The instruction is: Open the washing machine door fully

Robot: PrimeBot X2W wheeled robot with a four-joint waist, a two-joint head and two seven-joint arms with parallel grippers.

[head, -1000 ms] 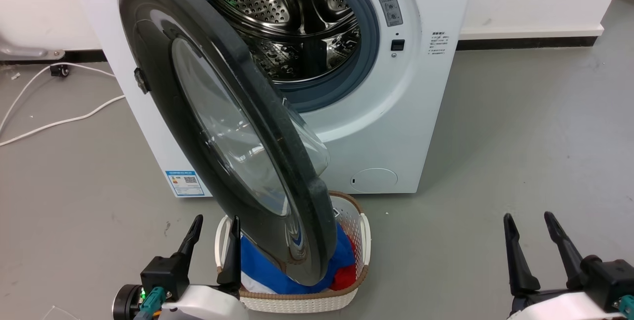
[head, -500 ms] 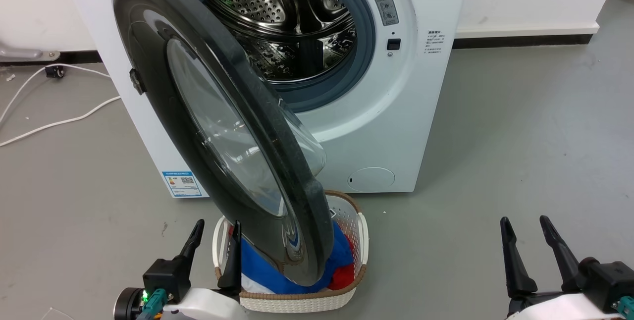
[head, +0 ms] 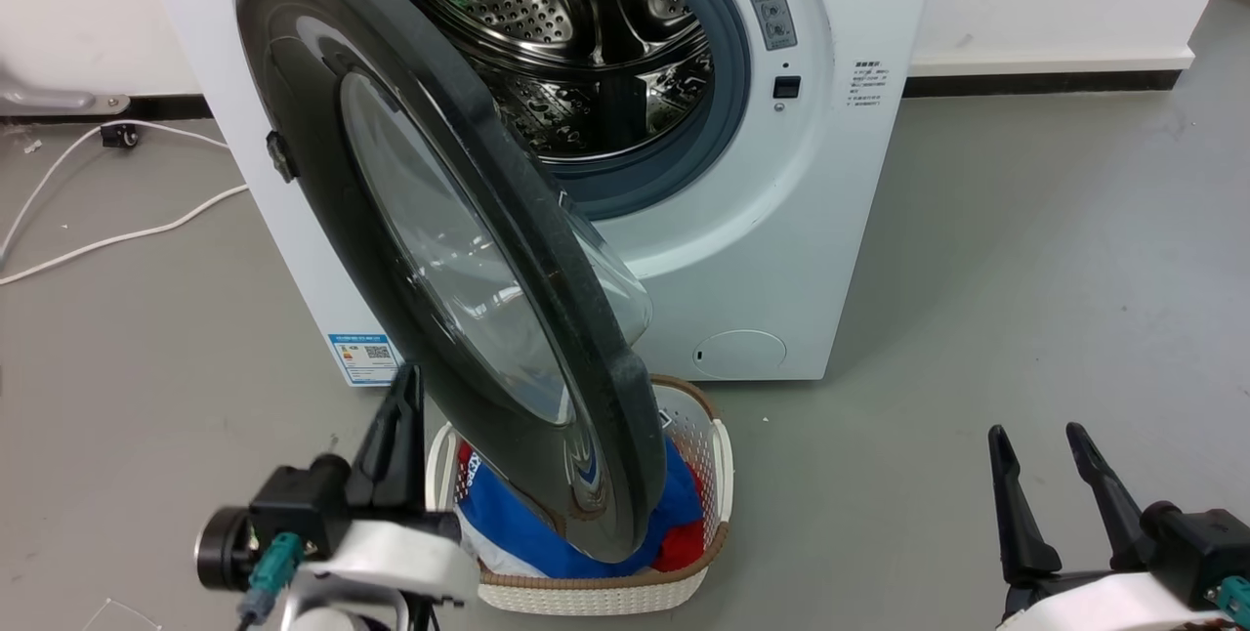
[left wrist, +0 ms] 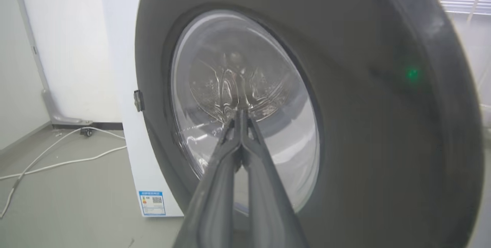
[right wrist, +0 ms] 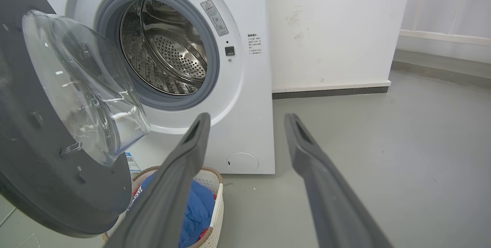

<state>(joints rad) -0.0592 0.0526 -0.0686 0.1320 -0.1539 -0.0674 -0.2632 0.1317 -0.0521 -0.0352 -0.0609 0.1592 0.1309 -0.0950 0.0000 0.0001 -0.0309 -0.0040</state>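
The washing machine door [head: 439, 250], glossy black with a clear glass bowl, stands about half open and swings out over the basket. Its outer face fills the left wrist view as the door [left wrist: 364, 125]; its inner side with the bowl is the door [right wrist: 38, 163] in the right wrist view. My left gripper [head: 410, 377] is shut on nothing, fingers pressed together, just left of the door's lower rim and pointing at the glass; its tips [left wrist: 241, 111] sit before the window. My right gripper [head: 1035, 431] stands open at the lower right, far from the door, as the gripper [right wrist: 247, 116].
The white washing machine [head: 781, 221] shows its steel drum [head: 586, 45]. A white woven basket [head: 586, 592] with blue and red laundry sits on the floor under the door's lower edge. White cables [head: 98, 240] lie on the grey floor at the left.
My left gripper has shut its fingers, turned at the wrist and risen toward the door's lower left rim. The door and right gripper have held still; the camera shifted slightly.
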